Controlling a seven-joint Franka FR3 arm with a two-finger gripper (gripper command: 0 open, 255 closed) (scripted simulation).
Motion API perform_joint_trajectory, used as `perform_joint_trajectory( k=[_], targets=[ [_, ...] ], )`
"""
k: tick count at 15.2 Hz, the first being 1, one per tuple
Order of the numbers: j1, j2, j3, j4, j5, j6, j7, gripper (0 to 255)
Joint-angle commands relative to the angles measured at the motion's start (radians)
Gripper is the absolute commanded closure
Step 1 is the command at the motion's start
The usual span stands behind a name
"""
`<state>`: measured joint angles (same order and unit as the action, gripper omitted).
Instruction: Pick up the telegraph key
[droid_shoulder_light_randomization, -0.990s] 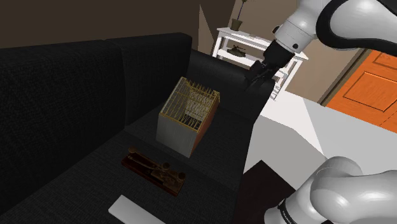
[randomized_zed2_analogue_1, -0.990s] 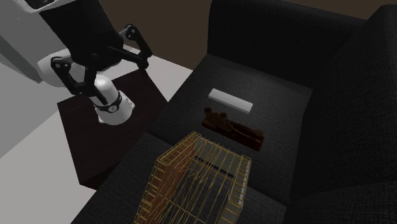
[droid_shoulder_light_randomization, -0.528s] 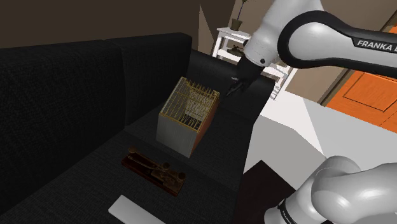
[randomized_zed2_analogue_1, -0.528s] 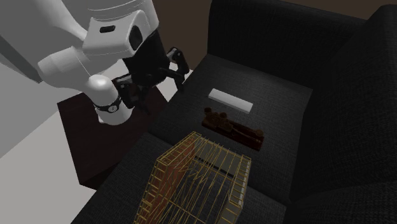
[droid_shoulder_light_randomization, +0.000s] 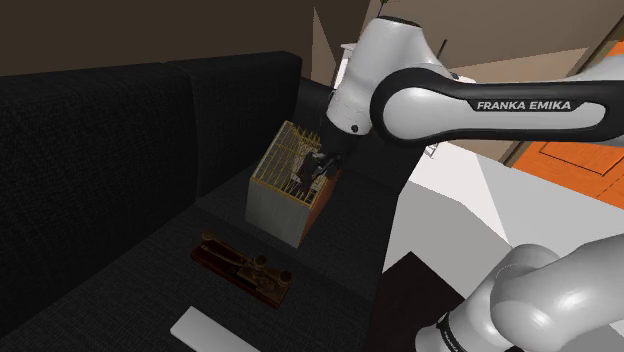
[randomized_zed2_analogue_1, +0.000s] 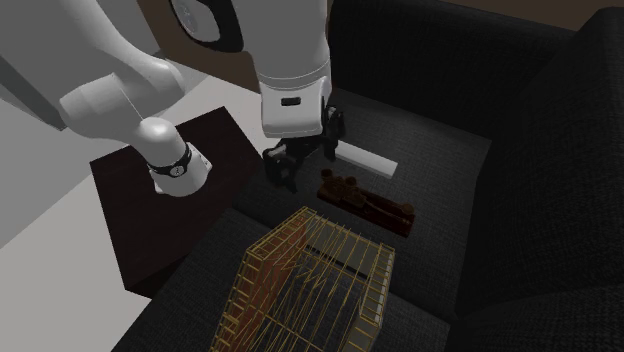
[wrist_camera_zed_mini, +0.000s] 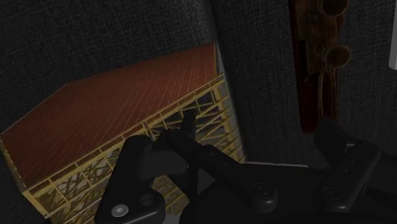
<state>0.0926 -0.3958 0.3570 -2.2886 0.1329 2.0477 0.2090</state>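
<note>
A black fabric sofa (droid_shoulder_light_randomization: 100, 150) carries everything. The white Franka arm with dark joints (droid_shoulder_light_randomization: 470, 105) reaches over its seat. A square box with a gold wire lattice top (droid_shoulder_light_randomization: 295, 185) stands on the cushion. The dark brown telegraph key with brass parts (droid_shoulder_light_randomization: 243, 265) lies flat between that box and a flat white rectangular slab (droid_shoulder_light_randomization: 215, 328). The black gripper (randomized_zed2_analogue_1: 286, 172) hangs near the key, touching nothing, fingers (wrist_camera_zed_mini: 137, 184) apart.

The telegraph key (droid_shoulder_light_randomization: 243, 266), a dark-brown base with brass-coloured fittings, lies flat on the black sofa seat (droid_shoulder_light_randomization: 130, 275).
</note>
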Motion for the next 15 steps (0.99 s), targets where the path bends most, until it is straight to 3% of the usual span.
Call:
perform_joint_trajectory(
  k=[1,7,15],
  targets=[
    [0.005,0.057,0.032,0.01,-0.014,0.032,0.021,0],
    [0.019,0.259,0.125,0.072,-0.096,0.112,0.113,0],
    [0.082,0.563,0.191,0.202,-0.283,0.169,0.268,0]
  ],
)
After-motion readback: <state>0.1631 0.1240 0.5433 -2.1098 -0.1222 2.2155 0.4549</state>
